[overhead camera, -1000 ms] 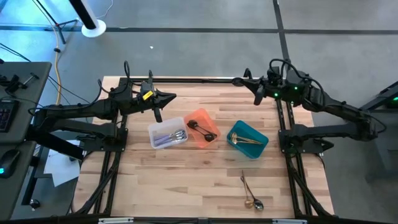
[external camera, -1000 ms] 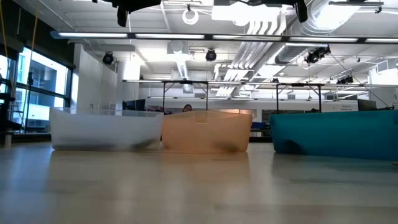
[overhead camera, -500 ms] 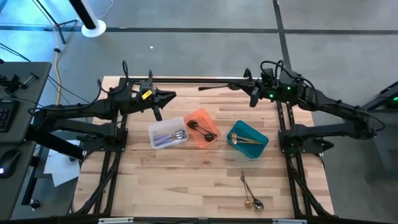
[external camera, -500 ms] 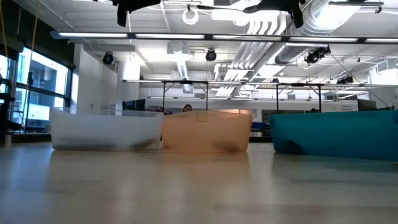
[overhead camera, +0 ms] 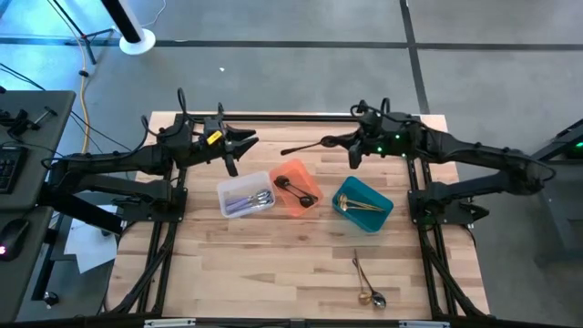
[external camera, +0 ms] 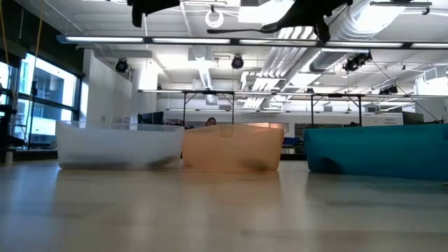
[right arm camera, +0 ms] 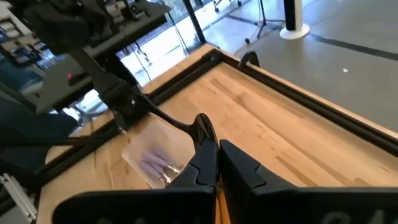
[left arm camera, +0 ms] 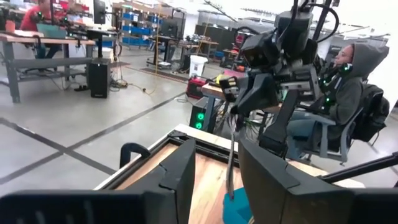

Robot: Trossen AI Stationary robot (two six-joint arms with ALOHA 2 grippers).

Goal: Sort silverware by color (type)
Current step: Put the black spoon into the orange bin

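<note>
My right gripper (overhead camera: 351, 146) hangs high over the table's far middle, shut on a black piece of silverware (overhead camera: 305, 146) that sticks out toward the left arm. My left gripper (overhead camera: 241, 141) stands open at the far left, above the clear bin's far side, with nothing between its fingers (left arm camera: 217, 180). The clear bin (overhead camera: 246, 196) holds silver pieces, the orange bin (overhead camera: 296, 187) black ones, and the teal bin (overhead camera: 363, 202) gold ones. A gold and a silver piece (overhead camera: 366, 281) lie flat on the table near the front edge. My right gripper pinches the black piece at its broad end (right arm camera: 202, 130) between its two fingers. The fingers come level from the table's right, and the piece runs on in line with them, its thin end (overhead camera: 284, 151) toward the left. It is lifted clear, roughly level, high above the bins (external camera: 238, 31).
The three bins stand in a row across the table's middle. Bare wood lies in front of them and at the near left. A person in a hooded top (left arm camera: 348, 81) sits beyond the table's right side.
My right gripper has gone toward the table's left and a little toward its near edge, carrying the black piece. The piece has stayed level and clear of the table, and its thin end now lies closer to my left gripper.
</note>
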